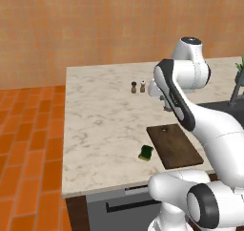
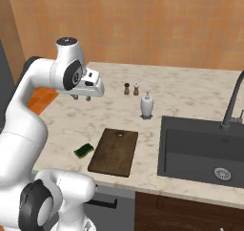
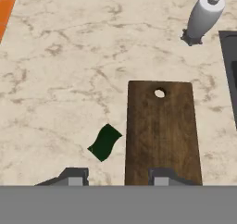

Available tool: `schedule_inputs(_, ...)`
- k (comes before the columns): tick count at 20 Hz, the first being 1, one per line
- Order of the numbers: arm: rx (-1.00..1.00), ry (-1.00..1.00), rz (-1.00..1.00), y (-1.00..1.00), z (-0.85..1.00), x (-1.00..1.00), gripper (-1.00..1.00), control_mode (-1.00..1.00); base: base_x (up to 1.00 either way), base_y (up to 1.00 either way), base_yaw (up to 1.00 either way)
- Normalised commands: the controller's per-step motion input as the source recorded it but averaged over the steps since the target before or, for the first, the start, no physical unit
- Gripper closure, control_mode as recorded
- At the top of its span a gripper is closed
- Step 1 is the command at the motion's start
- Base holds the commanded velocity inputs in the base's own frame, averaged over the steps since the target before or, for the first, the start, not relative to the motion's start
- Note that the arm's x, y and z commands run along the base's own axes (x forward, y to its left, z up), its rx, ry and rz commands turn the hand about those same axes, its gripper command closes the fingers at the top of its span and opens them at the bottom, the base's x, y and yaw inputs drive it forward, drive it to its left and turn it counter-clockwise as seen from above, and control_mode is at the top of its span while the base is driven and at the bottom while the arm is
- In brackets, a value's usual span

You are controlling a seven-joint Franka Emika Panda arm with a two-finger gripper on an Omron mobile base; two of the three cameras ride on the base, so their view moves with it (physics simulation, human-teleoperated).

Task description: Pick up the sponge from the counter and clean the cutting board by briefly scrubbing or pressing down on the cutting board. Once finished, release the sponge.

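The gripper [image 2: 81, 98] is held high above the counter [image 1: 95, 130], its fingers spread apart with nothing between them and nothing touched. One sponge [image 3: 105, 142] is seen lying flat on the counter, just left of the board [image 3: 162, 135] and near its front end, apart from it. One board is counted, its hole at the far end. Two small shakers [image 2: 131, 88] stand side by side farther back, and one soap bottle [image 2: 147, 105] stands left of the sink [image 2: 205, 151].
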Motion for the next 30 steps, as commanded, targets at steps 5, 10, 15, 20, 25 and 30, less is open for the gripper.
schedule_inputs(5,0.0,0.0,-0.05,0.29,-0.11,0.0,-1.0,-1.0,0.0,0.0,0.0)
schedule_inputs(10,0.0,0.06,-0.16,0.79,-0.61,0.17,-1.0,-1.0,0.0,0.0,0.0)
schedule_inputs(15,0.0,0.06,-0.14,0.73,-0.68,0.17,-1.0,-1.0,0.0,0.0,0.0)
schedule_inputs(20,0.0,0.02,-0.13,0.75,-0.73,0.08,-1.0,-1.0,0.0,0.0,0.0)
schedule_inputs(25,0.01,0.12,-0.1,-0.08,-0.46,0.0,-1.0,-1.0,0.0,0.0,0.0)
schedule_inputs(30,0.03,0.12,-0.13,-0.58,-0.18,0.0,-1.0,-1.0,0.0,0.0,0.0)
